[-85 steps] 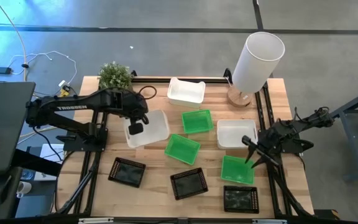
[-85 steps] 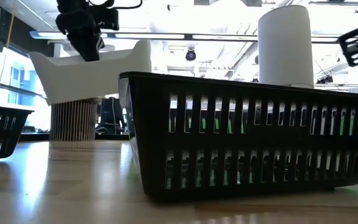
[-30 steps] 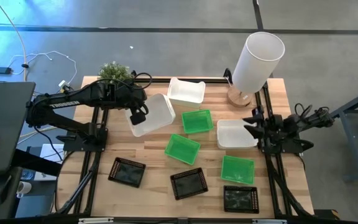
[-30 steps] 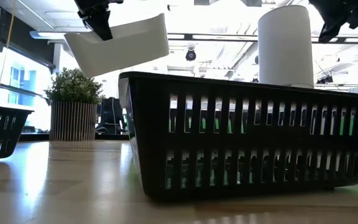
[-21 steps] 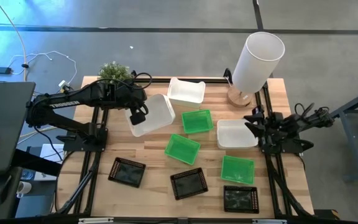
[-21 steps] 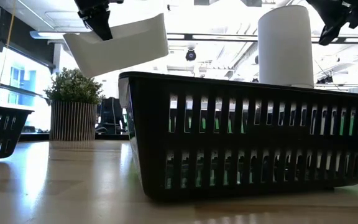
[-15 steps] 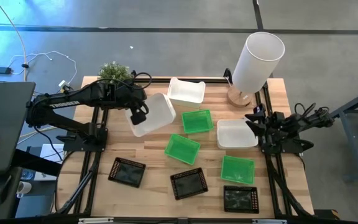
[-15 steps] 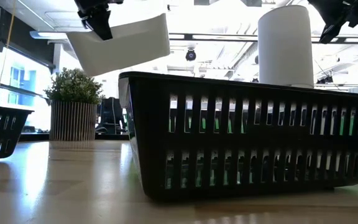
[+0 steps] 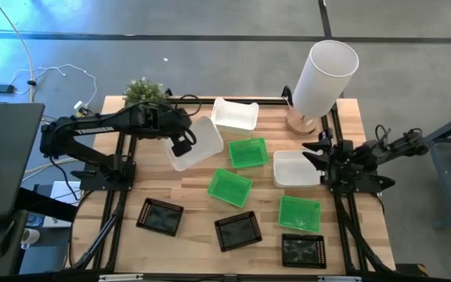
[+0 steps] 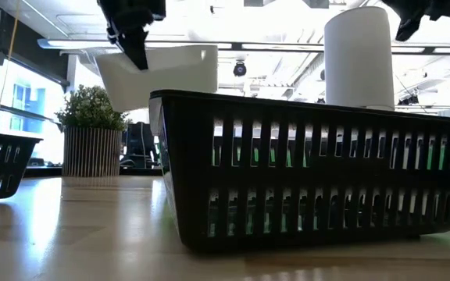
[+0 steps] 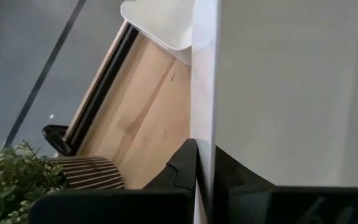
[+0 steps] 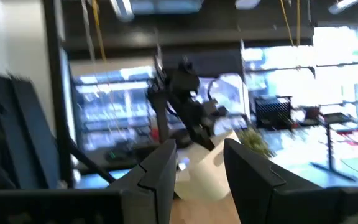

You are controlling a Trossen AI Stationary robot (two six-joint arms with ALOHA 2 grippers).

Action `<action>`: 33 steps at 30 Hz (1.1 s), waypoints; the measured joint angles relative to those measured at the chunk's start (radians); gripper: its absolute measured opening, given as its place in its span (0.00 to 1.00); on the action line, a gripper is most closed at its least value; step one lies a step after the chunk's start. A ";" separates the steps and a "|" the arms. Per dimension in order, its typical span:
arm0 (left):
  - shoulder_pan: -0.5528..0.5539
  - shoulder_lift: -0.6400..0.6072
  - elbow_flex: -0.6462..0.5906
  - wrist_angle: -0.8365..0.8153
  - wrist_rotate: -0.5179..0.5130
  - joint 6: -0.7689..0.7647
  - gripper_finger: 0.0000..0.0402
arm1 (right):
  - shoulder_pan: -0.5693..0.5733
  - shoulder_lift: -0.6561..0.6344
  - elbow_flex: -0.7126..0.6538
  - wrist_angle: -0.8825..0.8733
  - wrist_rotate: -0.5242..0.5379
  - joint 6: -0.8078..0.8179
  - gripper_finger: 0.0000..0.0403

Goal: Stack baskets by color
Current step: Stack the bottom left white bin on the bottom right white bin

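Note:
My left gripper point(image 9: 181, 146) is shut on a white basket point(image 9: 197, 142), held in the air over the table's far left; the low view shows it point(image 10: 162, 74) hanging well above the wood. A second white basket point(image 9: 235, 114) rests at the far edge. A third point(image 9: 297, 168) sits at the right, beside my open right gripper point(image 9: 320, 154), which is raised and touches nothing. Three green baskets point(image 9: 248, 152) point(image 9: 229, 187) point(image 9: 299, 213) lie mid-table. Three black ones point(image 9: 160, 216) point(image 9: 238, 230) point(image 9: 303, 251) lie along the near edge. My left gripper pinches the white basket's wall on its left side point(image 11: 204, 134), one finger point(image 11: 182, 168) outside and one point(image 11: 232, 177) inside. The fingers come slanting down from the table's left. The basket is lifted clear, tilted, its open side up.
A tall white cylinder point(image 9: 324, 74) on a wooden foot stands at the far right corner. A small potted plant point(image 9: 144, 92) stands at the far left corner, close behind the held basket. Black rails point(image 9: 120, 196) run along both sides of the table.
My left gripper has carried the white basket a little toward the table's far edge and up. The basket, tilted before, still hangs tilted. My right gripper has risen and tipped upward, staying open.

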 joint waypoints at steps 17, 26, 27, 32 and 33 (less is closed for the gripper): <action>-0.034 0.101 0.000 -0.003 -0.155 -0.078 0.00 | -0.001 0.463 0.316 -0.220 0.226 -0.028 0.31; -0.116 0.100 0.000 -0.002 -0.278 -0.132 0.00 | -0.061 0.691 0.442 -0.222 0.235 -0.042 0.31; -0.123 0.100 0.000 -0.002 -0.281 -0.137 0.00 | -0.068 0.716 0.457 -0.222 0.235 -0.042 0.31; -0.165 0.100 0.000 -0.002 -0.344 -0.155 0.00 | -0.104 0.837 0.536 -0.221 0.223 -0.043 0.33; -0.173 0.100 0.000 -0.002 -0.367 -0.157 0.00 | -0.111 0.860 0.553 -0.221 0.217 -0.044 0.34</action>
